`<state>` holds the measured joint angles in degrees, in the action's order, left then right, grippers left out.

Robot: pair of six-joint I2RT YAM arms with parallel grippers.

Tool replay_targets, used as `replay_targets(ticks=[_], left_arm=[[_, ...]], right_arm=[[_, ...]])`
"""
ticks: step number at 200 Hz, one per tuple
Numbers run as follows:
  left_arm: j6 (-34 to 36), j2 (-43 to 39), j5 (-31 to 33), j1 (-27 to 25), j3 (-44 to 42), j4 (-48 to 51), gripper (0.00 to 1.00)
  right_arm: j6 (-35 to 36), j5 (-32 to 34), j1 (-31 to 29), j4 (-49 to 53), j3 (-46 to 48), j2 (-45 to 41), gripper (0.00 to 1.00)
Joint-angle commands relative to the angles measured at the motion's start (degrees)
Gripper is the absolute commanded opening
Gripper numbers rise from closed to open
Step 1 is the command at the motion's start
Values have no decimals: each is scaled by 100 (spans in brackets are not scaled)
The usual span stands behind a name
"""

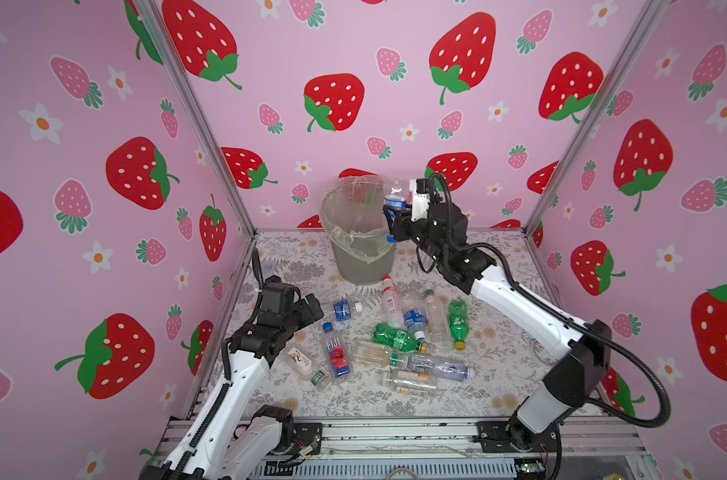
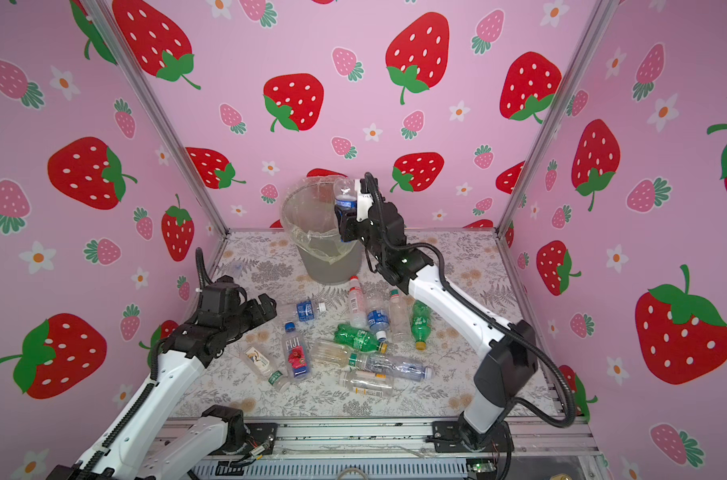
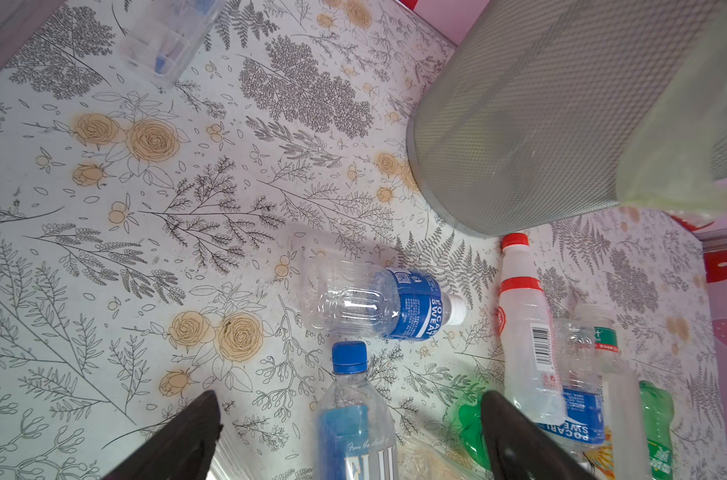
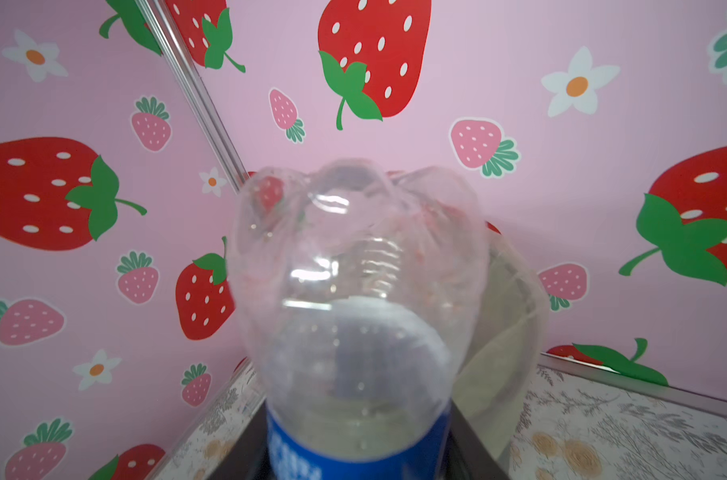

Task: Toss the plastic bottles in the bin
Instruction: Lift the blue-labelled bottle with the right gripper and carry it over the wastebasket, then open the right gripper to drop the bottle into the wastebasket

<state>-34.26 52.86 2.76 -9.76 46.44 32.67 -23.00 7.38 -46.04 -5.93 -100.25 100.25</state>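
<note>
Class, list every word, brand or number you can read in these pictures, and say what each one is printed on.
"FIJI": on the blue-capped bottle.
"POCARI SWEAT": on the white-capped bottle, last letters curving away.
"POCARI SWE": upside down on the second blue-labelled bottle, the rest hidden.
Unreadable: the raised bottle, label blurred; the red-capped bottle, barcode digits too small; the green bottle, label print too small.

The bin looks like fine grey mesh with a matt finish, and it is lined with a thin, crinkled clear plastic bag. The raised bottle is clear glossy plastic, dented, with a shiny blue film label. A green bottle lying mid-table is glossy tinted plastic. The table cover is a smooth printed sheet with a faint sheen. The corner posts are brushed metal.
</note>
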Motion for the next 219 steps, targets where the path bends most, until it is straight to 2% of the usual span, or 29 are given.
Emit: replay_targets(ticks=[1, 4, 14, 21, 32, 44, 58, 74, 88, 142, 199, 219], left_arm=[[38, 3, 81, 1, 256, 169, 99], [34, 11, 90, 13, 262, 175, 99], [25, 31, 78, 12, 280, 179, 99], [18, 53, 54, 14, 295, 184, 99], [-1, 61, 2, 20, 298, 203, 99], [-18, 50, -47, 18, 298, 205, 99], [-27, 27, -74, 20, 284, 223, 99], [-30, 3, -81, 26, 286, 223, 99], [-28, -12, -122, 23, 307, 236, 99], [-133, -205, -189, 19, 291, 432, 99], [-285, -434, -188, 22, 143, 576, 99], [-440, -469, -379, 19, -47, 429, 99]], right_arm=[[-69, 281, -35, 233, -1655, 1126, 53], [-72, 275, -25, 332, -1880, 1284, 57], [-42, 256, -23, 928, -3298, 2165, 78], [-37, 239, -24, 1403, -4266, 2724, 98], [-76, 141, -15, 1926, -5532, 3365, 99], [-107, 47, -10, 2007, -5791, 3468, 99], [-142, -4, -13, 1605, -4890, 2911, 99], [-184, -26, -15, 555, -2958, 1811, 99], [-178, 35, -11, 117, -2029, 1147, 99], [-117, -3, -14, 1075, -1535, 407, 99], [-84, 65, 15, 598, 478, -870, 99], [-124, 198, 51, 620, 1001, -1199, 99]])
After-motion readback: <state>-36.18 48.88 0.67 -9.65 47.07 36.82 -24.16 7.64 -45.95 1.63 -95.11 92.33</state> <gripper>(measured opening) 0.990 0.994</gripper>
